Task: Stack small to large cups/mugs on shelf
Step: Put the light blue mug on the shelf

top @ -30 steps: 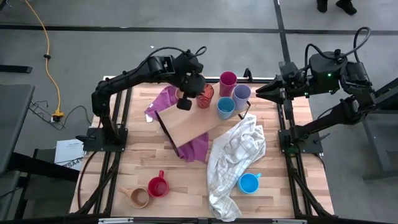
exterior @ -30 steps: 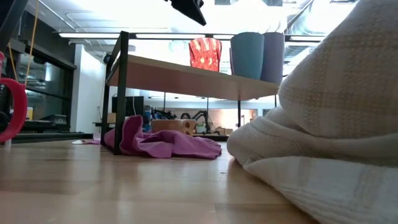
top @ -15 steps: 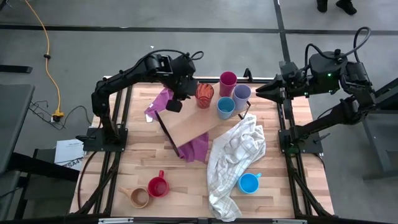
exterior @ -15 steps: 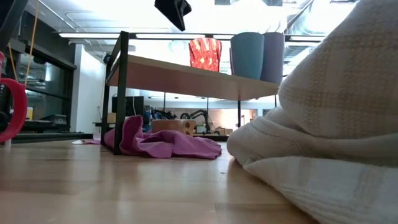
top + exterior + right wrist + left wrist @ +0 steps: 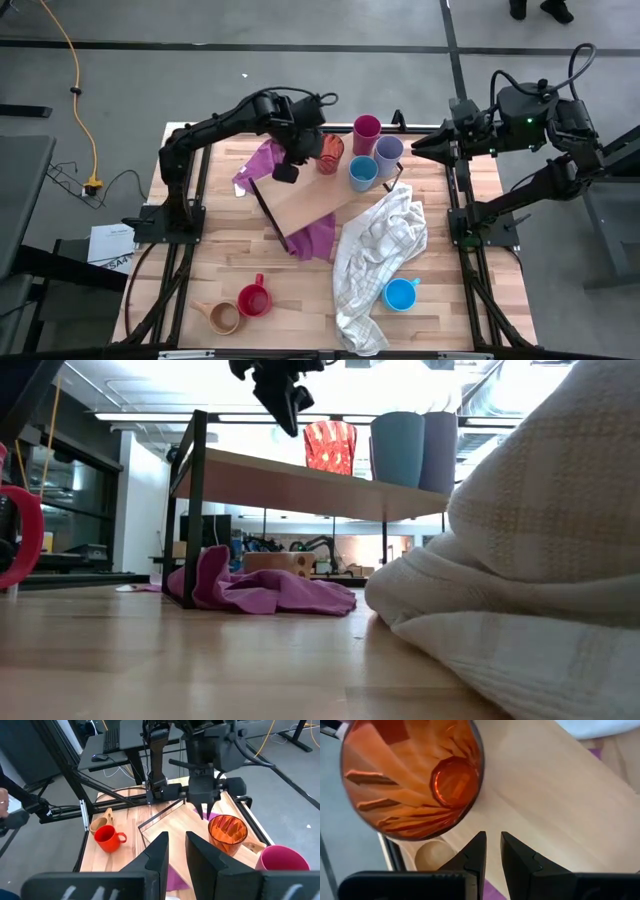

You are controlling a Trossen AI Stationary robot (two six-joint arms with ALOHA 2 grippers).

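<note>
The light-wood shelf (image 5: 310, 200) stands mid-table. On its far part stand an orange-red ribbed cup (image 5: 330, 153), a magenta tumbler (image 5: 366, 133), a lavender tumbler (image 5: 388, 155) and a blue cup (image 5: 362, 173). My left gripper (image 5: 285, 172) hangs slightly open and empty above the shelf's left end, just left of the orange-red cup (image 5: 415, 775). A tan cup (image 5: 429, 856) shows beside the shelf's edge under it. A red mug (image 5: 253, 299), a tan mug (image 5: 224, 318) and a blue mug (image 5: 401, 294) stand on the table near its front. My right gripper (image 5: 415, 148) waits slightly open at the far right.
A white checked towel (image 5: 380, 250) lies heaped from the shelf's right end toward the front edge. A purple cloth (image 5: 262, 160) lies under and beside the shelf. A person's hand (image 5: 4, 800) shows beyond the table.
My left gripper has drawn away from the orange-red cup toward the table's left edge and has come down a little over the shelf's left end, turning at the wrist. The cups on the shelf have stayed where they were.
</note>
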